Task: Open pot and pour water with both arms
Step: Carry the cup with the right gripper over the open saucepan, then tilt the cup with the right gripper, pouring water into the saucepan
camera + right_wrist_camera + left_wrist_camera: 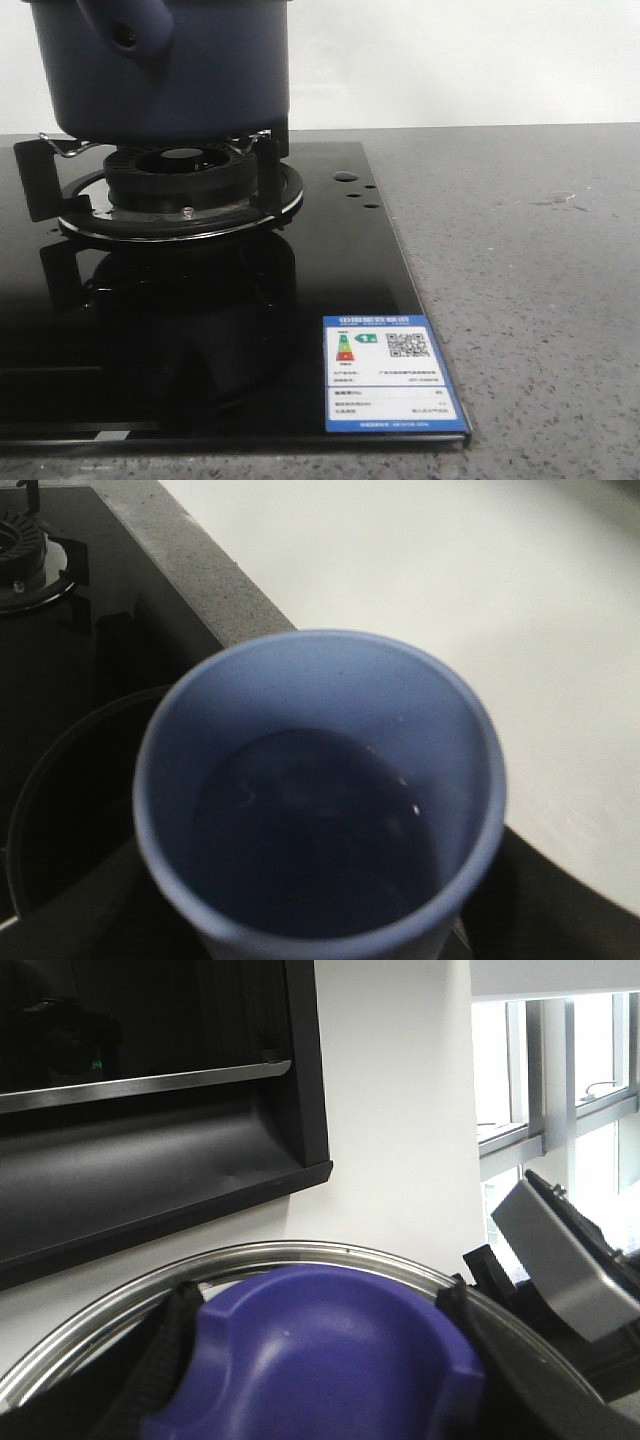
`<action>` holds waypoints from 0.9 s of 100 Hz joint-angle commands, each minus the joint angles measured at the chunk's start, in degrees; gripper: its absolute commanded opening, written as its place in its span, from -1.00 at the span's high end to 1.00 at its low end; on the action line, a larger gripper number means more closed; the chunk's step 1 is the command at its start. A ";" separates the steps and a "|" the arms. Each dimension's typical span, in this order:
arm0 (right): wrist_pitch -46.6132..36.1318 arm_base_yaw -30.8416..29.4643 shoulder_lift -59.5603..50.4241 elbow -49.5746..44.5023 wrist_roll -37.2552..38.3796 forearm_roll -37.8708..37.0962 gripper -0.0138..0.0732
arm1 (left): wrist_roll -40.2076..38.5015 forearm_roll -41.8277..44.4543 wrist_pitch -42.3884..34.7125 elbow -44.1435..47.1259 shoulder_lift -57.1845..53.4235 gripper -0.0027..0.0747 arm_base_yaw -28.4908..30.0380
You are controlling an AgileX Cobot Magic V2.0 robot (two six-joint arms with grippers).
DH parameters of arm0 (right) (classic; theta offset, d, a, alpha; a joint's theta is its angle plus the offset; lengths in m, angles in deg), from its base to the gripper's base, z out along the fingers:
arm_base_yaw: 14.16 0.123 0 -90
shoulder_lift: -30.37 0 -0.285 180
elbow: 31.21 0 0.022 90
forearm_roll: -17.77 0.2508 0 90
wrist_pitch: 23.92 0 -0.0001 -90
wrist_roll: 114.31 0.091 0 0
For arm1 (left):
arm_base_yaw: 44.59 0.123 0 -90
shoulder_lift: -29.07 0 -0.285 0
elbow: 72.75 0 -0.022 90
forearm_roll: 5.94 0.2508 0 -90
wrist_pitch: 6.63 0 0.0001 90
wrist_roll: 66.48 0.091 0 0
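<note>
My left fingers (165, 1360) clasp the purple lid knob (330, 1360), its steel rim (300, 1252) raised toward the hood. Right fingers not shown, grip cannot be told; a pale blue cup (320, 790) with liquid fills that view. Pot (160, 70): on the burner (180, 190); cooktop sticker (392, 373) bears a QR code, print unreadable.

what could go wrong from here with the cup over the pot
1. The cup hangs above the open pot with liquid inside; tipped off-centre, it could spill onto the black cooktop.
2. The lid in the left tool is held aloft and tilted; a slip would drop it.
</note>
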 commanded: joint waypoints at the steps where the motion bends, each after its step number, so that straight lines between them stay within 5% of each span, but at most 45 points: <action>1: -5.87 0.14 -1.77 2.53 -1.31 -1.08 0.54 | -0.43 -4.11 -3.31 -1.71 -1.63 0.29 -0.38; 31: -5.77 0.14 -1.30 2.53 -2.13 -3.46 0.53 | -0.43 -4.01 -5.83 -1.71 -2.77 0.29 -0.38; 55: -5.87 0.14 -1.30 2.53 -2.13 -3.59 -0.01 | -0.43 -4.01 -5.83 -1.71 -2.77 0.29 -0.38; 90: -5.70 0.17 -1.06 2.53 -2.13 -10.88 0.00 | -1.64 -4.01 -5.37 -1.71 -2.77 0.29 -0.38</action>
